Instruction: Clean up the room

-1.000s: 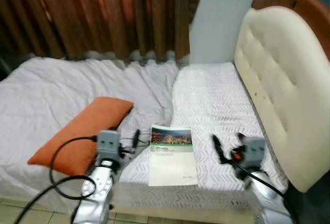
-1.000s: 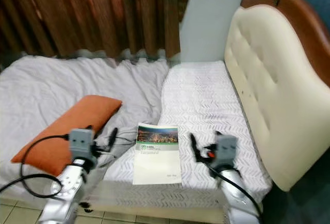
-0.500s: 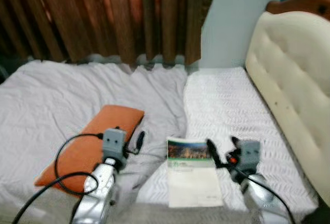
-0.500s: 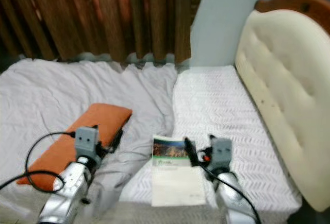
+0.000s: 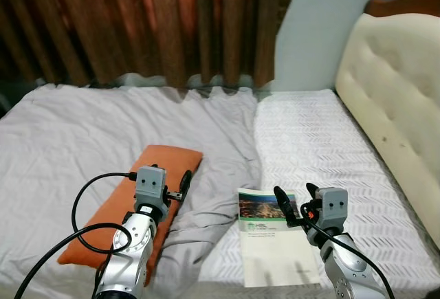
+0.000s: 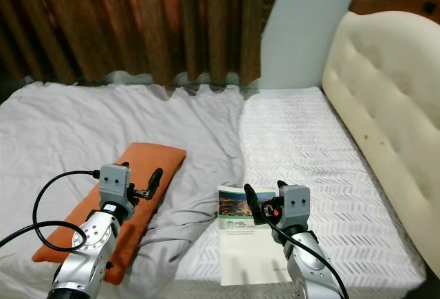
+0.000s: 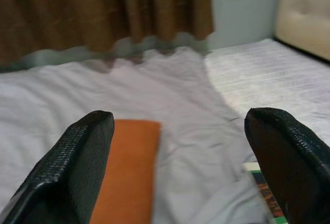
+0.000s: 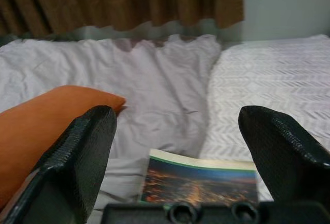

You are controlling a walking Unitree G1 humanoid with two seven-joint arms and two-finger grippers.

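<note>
I judge the tidying barely begun: the bed (image 5: 137, 127) carries a rumpled grey sheet (image 5: 206, 216), the orange pillow (image 5: 130, 206) lies askew at near left, and the booklet (image 5: 275, 244) sits flat at near centre. My left gripper (image 7: 180, 167) hovers over the pillow, jaws wide and empty; my right gripper (image 8: 175, 167) hangs over the booklet, equally wide. Since a second ago my view has swung left, and the right gripper has closed in on the booklet.
</note>
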